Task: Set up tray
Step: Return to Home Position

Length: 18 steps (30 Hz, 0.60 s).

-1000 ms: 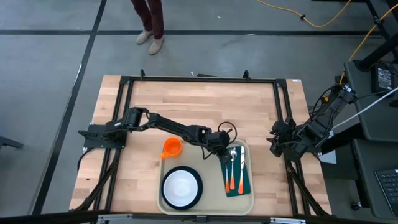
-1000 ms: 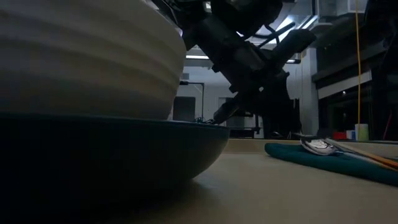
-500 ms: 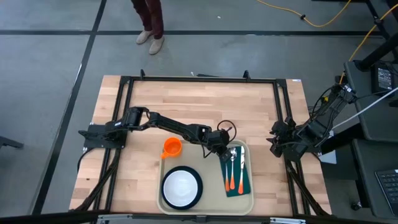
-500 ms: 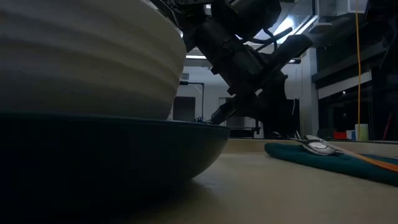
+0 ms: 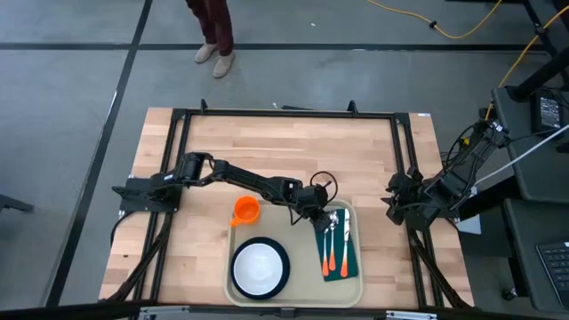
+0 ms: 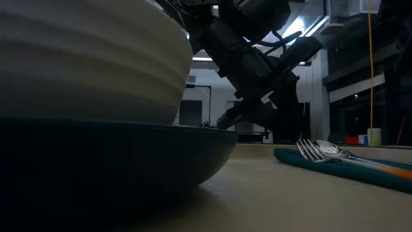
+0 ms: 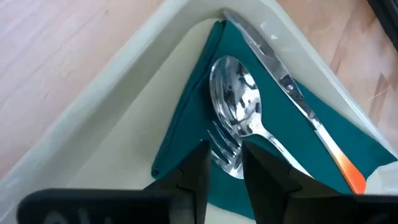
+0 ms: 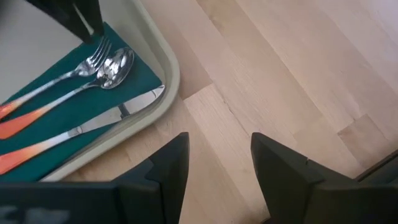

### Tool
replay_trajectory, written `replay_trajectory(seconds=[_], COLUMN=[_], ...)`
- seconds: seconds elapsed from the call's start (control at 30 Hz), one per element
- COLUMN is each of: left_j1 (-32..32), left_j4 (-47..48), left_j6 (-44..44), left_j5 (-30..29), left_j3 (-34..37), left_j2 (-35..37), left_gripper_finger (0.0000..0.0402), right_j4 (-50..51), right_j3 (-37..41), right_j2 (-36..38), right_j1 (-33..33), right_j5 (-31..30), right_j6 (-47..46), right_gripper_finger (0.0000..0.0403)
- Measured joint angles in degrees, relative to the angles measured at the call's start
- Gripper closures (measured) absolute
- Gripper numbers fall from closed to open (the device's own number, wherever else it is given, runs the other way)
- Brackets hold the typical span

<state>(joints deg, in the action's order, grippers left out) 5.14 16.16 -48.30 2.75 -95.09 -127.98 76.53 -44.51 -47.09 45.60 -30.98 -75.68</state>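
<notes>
The beige tray (image 5: 299,297) lies at the table's near middle. On its right part a dark green napkin (image 7: 184,127) carries a fork (image 7: 224,154), a spoon (image 7: 235,99) and a knife (image 7: 285,81), handles toward the near edge. My left gripper (image 7: 225,169) hovers open at the tray's far right corner. Its fingers stand on either side of the fork's tines, which rest on the napkin (image 6: 310,151). My right gripper (image 8: 217,149) waits open over the table's right edge (image 5: 396,206).
A white bowl (image 5: 260,267) sits on a dark plate in the tray's left half. An orange cup (image 5: 246,211) stands at the tray's far left corner. Bare wood lies beyond the tray toward the far edge. A person's legs show past the table's far side.
The fork's tined end has come down onto the napkin beside the spoon, out of my left gripper's hold. The left arm has stayed where it was.
</notes>
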Motion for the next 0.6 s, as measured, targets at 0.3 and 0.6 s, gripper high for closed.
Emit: replay_trajectory(seconds=[0.3, 0.6], left_j1=[-2.2, -2.2], left_j4=[1.8, -0.1], left_j6=[-1.9, 3.8], left_j5=[8.9, 4.1], left_j3=[-2.5, -2.5], left_j2=[4.7, 21.7], left_gripper_finger=[0.0287, 0.0289], right_j4=[0.0, -0.3], right_j3=[0.0, 0.0], right_j2=[0.0, 0.0], right_j1=[0.0, 0.0], right_j5=[0.2, -1.8], right_j6=[2.5, 2.7], right_gripper_finger=[0.0225, 0.0225])
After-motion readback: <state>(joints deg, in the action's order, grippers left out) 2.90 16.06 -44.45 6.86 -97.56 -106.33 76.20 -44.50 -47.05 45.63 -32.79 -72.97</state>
